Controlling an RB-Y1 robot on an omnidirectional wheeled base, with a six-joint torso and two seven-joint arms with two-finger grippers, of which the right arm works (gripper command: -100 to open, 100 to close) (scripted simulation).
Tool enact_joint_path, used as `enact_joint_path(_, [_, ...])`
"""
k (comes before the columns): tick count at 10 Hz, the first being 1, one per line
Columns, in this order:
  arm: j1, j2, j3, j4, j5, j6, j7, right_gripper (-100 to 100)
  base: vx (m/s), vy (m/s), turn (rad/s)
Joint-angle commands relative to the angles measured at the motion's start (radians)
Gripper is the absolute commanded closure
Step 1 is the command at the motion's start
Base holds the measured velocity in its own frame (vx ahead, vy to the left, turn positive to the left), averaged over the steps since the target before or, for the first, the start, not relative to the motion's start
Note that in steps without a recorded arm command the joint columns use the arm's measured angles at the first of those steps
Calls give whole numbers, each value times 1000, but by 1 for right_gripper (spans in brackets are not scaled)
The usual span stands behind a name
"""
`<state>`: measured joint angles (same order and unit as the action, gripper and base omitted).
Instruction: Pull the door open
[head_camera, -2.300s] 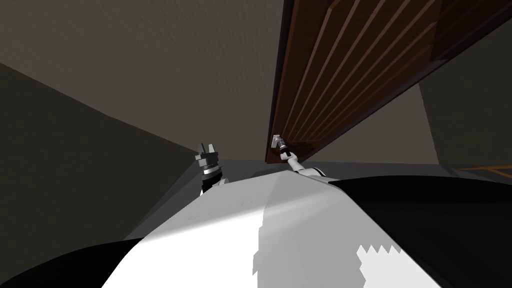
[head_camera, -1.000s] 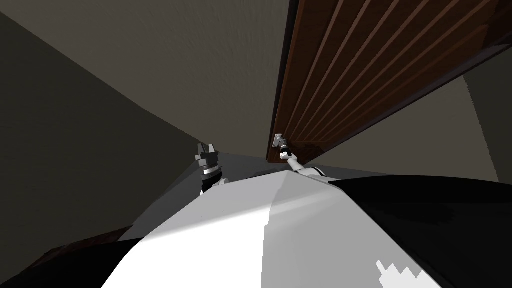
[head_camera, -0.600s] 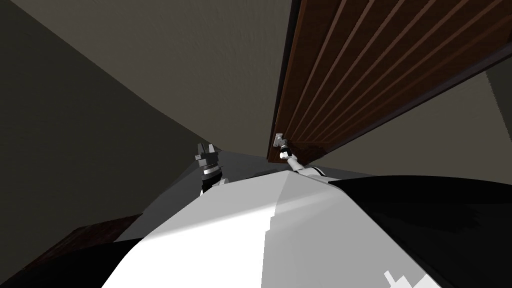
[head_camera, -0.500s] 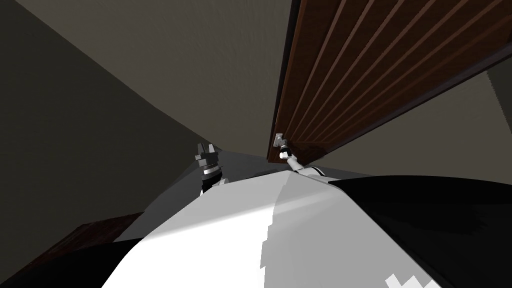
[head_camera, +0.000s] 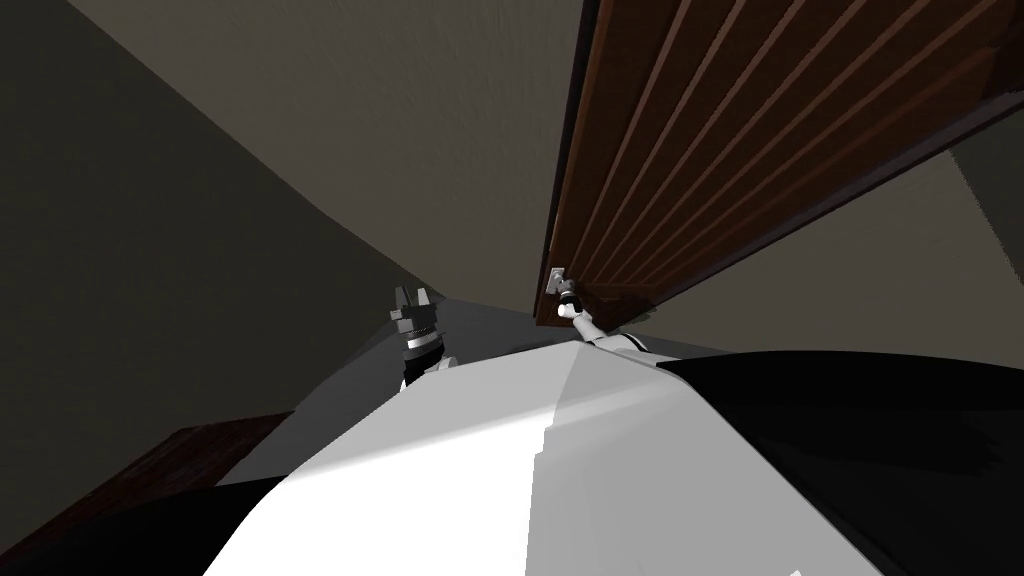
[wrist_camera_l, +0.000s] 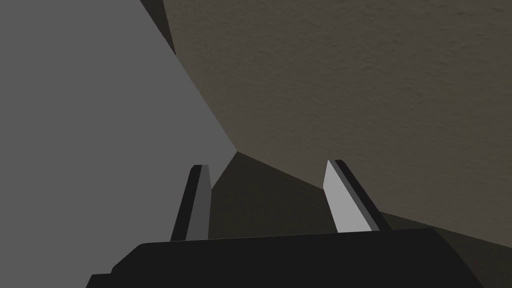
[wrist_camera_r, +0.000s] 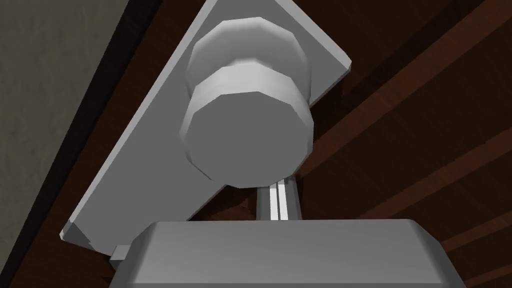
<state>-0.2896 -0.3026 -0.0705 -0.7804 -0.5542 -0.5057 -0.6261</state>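
Note:
A dark brown door (head_camera: 720, 150) with raised strips stands at my right front, shut flush in the wall. Its grey round knob (wrist_camera_r: 247, 130) sits on a grey plate (wrist_camera_r: 150, 150) near the door's free edge. In the right wrist view my right gripper (wrist_camera_r: 278, 192) is shut, its two fingers lying together against the door just past the knob, their tips hidden behind it. From the head I see the right gripper (head_camera: 563, 290) at the knob (head_camera: 556, 278). My left gripper (head_camera: 413, 296) hangs open and empty to the left, fingers (wrist_camera_l: 345, 200) apart.
A dull beige wall (head_camera: 400, 130) runs left of the door and meets a darker wall (head_camera: 120, 280) at a corner. A strip of grey floor (head_camera: 480, 320) lies between them and me. A dark brown surface (head_camera: 190, 450) shows at the lower left.
The whole head view has shifted: I have moved, the wall corner has swept to the right and the brown surface has come in at lower left. My right gripper stays at the knob.

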Motion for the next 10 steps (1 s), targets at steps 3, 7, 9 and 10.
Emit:
enact_joint_path(3, [1, 50, 1, -46, -65, 9, -74, -100, -122, -36, -13])
enact_joint_path(7, [-1, 91, 4, -72, -127, 17, -149, -100, -75, -27, 16])
enact_joint_path(9, [-1, 104, 5, -63, -148, 20, -174, -100, -71, -24, 45])
enact_joint_path(10, [-1, 104, 5, -81, -148, 20, -174, -100, -26, -9, 12])
